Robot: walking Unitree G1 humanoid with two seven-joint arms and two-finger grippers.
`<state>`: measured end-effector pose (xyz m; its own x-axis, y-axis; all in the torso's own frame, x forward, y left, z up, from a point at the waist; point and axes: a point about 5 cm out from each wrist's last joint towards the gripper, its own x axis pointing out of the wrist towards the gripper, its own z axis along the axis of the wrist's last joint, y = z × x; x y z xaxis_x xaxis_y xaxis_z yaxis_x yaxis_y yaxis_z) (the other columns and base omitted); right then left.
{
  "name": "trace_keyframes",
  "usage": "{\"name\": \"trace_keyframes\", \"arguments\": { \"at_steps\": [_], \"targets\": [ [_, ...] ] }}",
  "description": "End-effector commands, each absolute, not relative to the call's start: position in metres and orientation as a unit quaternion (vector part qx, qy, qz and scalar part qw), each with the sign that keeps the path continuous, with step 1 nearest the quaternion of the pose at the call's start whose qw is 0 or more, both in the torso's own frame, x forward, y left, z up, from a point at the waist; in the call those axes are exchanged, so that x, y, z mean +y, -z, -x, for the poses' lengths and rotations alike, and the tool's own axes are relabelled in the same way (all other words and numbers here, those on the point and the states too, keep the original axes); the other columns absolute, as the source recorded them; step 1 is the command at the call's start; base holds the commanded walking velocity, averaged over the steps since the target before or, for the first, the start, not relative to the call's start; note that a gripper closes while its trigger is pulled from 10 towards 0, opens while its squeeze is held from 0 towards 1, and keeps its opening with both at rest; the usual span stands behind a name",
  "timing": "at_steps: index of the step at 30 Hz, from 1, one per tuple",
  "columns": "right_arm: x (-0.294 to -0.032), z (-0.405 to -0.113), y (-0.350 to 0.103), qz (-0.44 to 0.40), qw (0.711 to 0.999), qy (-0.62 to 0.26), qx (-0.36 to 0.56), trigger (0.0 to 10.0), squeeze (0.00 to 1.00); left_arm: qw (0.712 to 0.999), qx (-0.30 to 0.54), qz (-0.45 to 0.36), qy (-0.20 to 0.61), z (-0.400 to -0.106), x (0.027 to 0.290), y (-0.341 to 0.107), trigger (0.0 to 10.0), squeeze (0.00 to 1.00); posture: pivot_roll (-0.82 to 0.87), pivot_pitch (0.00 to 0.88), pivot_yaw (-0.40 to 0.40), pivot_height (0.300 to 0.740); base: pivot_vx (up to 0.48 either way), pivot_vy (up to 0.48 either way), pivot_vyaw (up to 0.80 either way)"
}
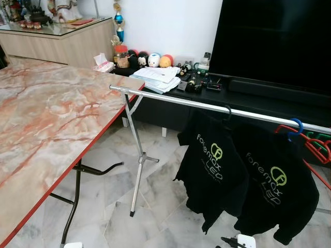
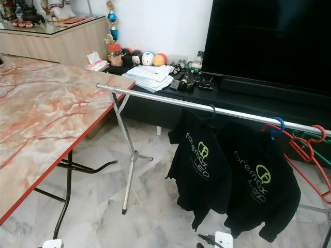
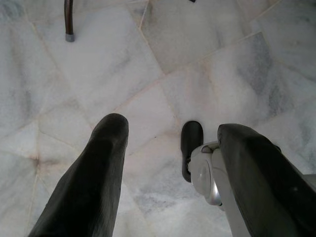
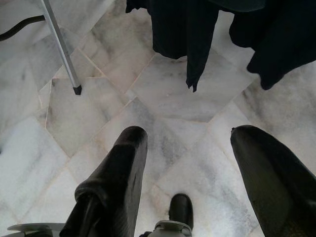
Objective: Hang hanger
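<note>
A silver rail [image 1: 207, 106] runs across the room, and everything is placed from it here. A black hanger hook [image 1: 226, 112] sits over the rail near its middle, carrying one of two black shirts [image 1: 243, 175] with green and white print that hang below the rail. Further along toward the rail's far end, a blue hanger hook [image 1: 296, 125] carries the other shirt, and red hangers [image 1: 315, 144] hang on the rail, just beside the shirts. The rail's near end reaches the corner of a marble-patterned table [image 1: 46, 113] with a red edge. Under that end the rail's thin metal leg [image 1: 137, 160] goes down to the pale marble floor [image 1: 155, 206].

Behind the rail stand a black television [image 1: 274, 41] and a low dark cabinet [image 1: 155, 111] with papers [image 1: 160, 78] and small toys [image 1: 152, 60].

The left gripper [image 3: 168, 173] hangs low over the floor, fingers [image 3: 94, 177] spread wide, holding nothing. The right gripper [image 4: 190, 173] is likewise low below the shirts, fingers [image 4: 123, 173] wide apart and empty.
</note>
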<state>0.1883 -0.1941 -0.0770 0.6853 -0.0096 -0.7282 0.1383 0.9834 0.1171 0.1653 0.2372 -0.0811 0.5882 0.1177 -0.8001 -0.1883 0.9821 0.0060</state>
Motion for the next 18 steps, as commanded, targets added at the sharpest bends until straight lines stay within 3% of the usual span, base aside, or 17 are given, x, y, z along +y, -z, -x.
{"name": "trace_keyframes", "arguments": {
  "at_steps": [1, 18],
  "targets": [
    [-0.1942, -0.1909, 0.0753, -0.085, 0.917, 0.044, 0.387, 10.0, 0.0, 0.888, 0.449, 0.041, -0.092, -0.1617, 0.2383, 0.0825, 10.0, 0.0, 0.02, 0.004, 0.01, 0.74, 0.0, 0.0, 0.0],
    [-0.1932, -0.1905, 0.0755, -0.092, 0.918, 0.044, 0.384, 10.0, 0.0, 0.892, 0.45, -0.014, -0.046, -0.1647, 0.2342, 0.0817, 10.0, 0.0, 0.02, 0.007, 0.01, 0.74, 0.0, 0.0, 0.0]
  ]
}}
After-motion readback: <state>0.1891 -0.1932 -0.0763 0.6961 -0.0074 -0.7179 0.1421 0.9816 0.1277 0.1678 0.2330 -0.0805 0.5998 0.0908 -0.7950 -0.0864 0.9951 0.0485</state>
